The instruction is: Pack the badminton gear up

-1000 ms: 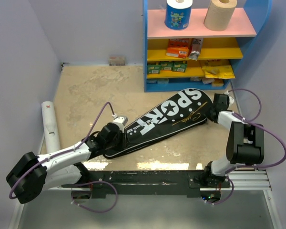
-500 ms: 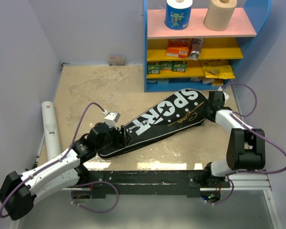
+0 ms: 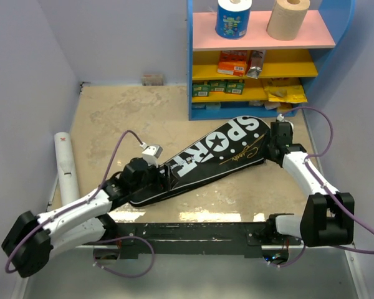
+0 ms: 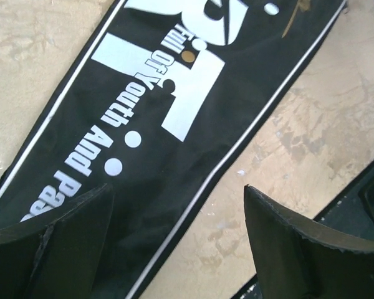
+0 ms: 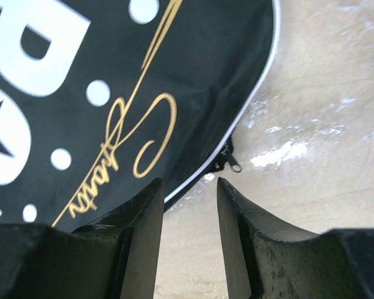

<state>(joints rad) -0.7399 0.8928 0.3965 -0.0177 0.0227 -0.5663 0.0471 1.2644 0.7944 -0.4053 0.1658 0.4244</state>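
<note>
Shifted slightly leftward since a second ago, the black cover [image 3: 206,156] lies flat and diagonal on the surface [image 3: 112,118]. The left hand [image 4: 177,218] hovers spread wide over its narrow end; the right hand [image 5: 188,199], narrowly parted, sits at the wide end's zipped edge, pinching nothing.

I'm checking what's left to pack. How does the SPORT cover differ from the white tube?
The cover is black with white lettering; the tube is white with a small red mark. The cover is flat and racket-shaped; the tube is a slim cylinder. The cover lies diagonally mid-table; the tube lies along the left edge. Both rest on the table.
</note>
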